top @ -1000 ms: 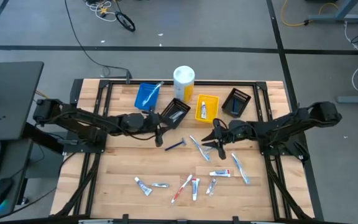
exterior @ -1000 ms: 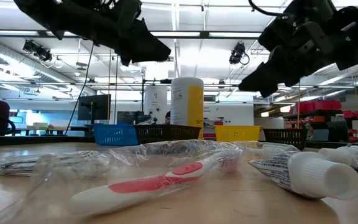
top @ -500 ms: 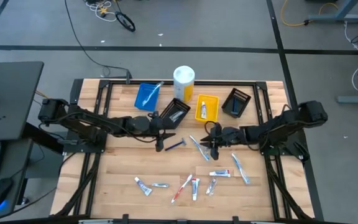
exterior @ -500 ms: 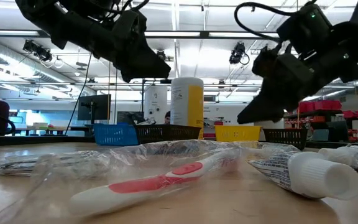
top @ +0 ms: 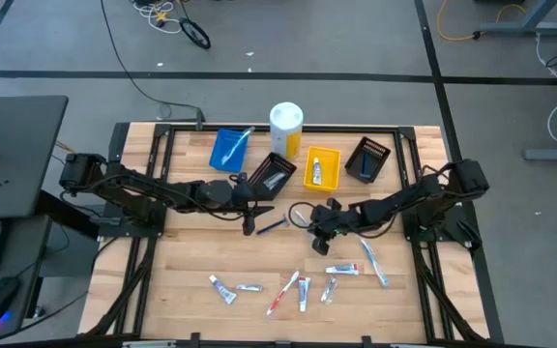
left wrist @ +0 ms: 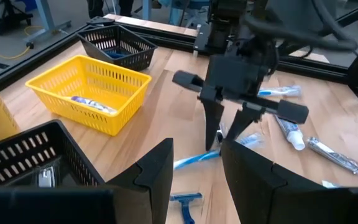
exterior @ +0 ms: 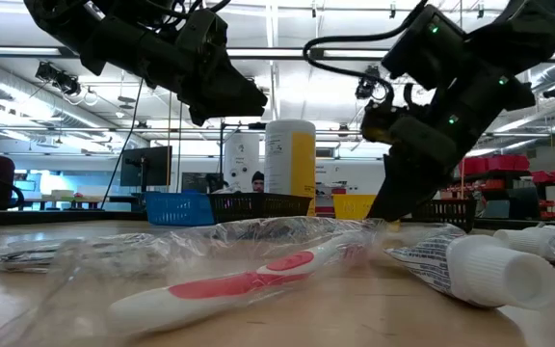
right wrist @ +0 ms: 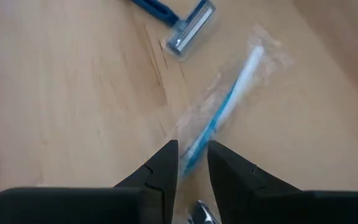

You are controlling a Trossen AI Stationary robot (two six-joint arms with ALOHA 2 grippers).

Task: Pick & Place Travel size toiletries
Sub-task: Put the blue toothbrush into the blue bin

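Observation:
A pale-blue toothbrush in a clear wrapper [right wrist: 229, 102] lies flat on the wood near the table's middle [top: 304, 224]. A blue razor [top: 274, 225] lies beside it. My right gripper [right wrist: 192, 152] points down over the toothbrush's blue end, open by a narrow gap, one finger on each side of it [left wrist: 221, 142]. My left gripper [top: 249, 224] hovers open above the table, left of the razor. Tubes [top: 342, 270], a red toothbrush [top: 283, 292] and another pale-blue toothbrush [top: 373, 261] lie toward the near edge. My right gripper comes from above, pointing down, with its fingers [right wrist: 166, 163] astride the blue end of the toothbrush [right wrist: 197, 142], which lies flat on the table. I cannot tell whether the fingers touch the toothbrush or its wrapper.
Along the far side stand a blue bin [top: 228, 148], a black bin [top: 274, 174], a yellow bin [top: 322, 166] with a tube inside, another black bin [top: 368, 158] and a tall white-and-yellow cylinder [top: 286, 129]. Bare wood lies at the table's left.
My right gripper has moved toward the table's left and down, from beside the yellow bin to just over the pale-blue toothbrush, tipping to point more steeply down. The toothbrush and razor have stayed in place.

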